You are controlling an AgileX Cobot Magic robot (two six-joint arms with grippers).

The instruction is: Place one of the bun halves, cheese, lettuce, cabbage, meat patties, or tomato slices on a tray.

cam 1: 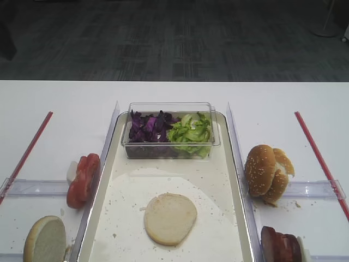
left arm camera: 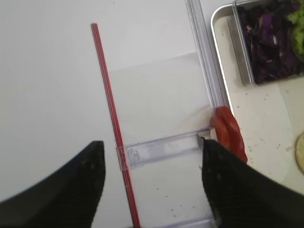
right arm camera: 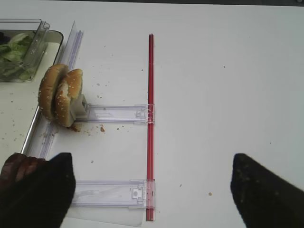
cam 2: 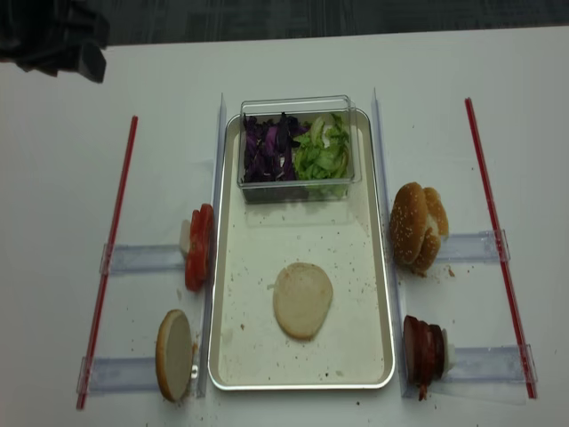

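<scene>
Tray: the large shallow silvery metal tray (cam 2: 382, 294) lies at the middle of the white tabletop (cam 2: 551, 116), long axis running from near edge to far edge.
On the tray: one flat round pale cream bun half (cam 2: 302, 300) lies cut face up on the tray's floor toward the near edge; a clear plastic tub (cam 2: 298, 105) at the far end holds dark purple shredded cabbage (cam 2: 267, 149) beside light green chopped lettuce (cam 2: 322, 153).
Off the tray, left: bright red tomato slices (cam 2: 199, 246) stand on edge just beside the left rim; a second tan bun half (cam 2: 174, 354) stands on edge toward the near left corner.
Off the tray, right: sesame-seeded brown buns (cam 2: 416, 227), and dark reddish-brown meat patties (cam 2: 423, 350) toward the near right corner.
Left claw (left arm camera: 152, 183): released and empty, jaws wide; the tomato slices sit just past its right finger, toward the tray.
Right claw (right arm camera: 152, 187): released and empty, jaws wide; the patties show at its left finger, tray-side.
Deciding relation: each arm has a stack close by on its own side, and from either stack the tray lies inward, toward the middle.
Judgement: with one bun half already down, another layer looks due; either arm seems equally near.
</scene>
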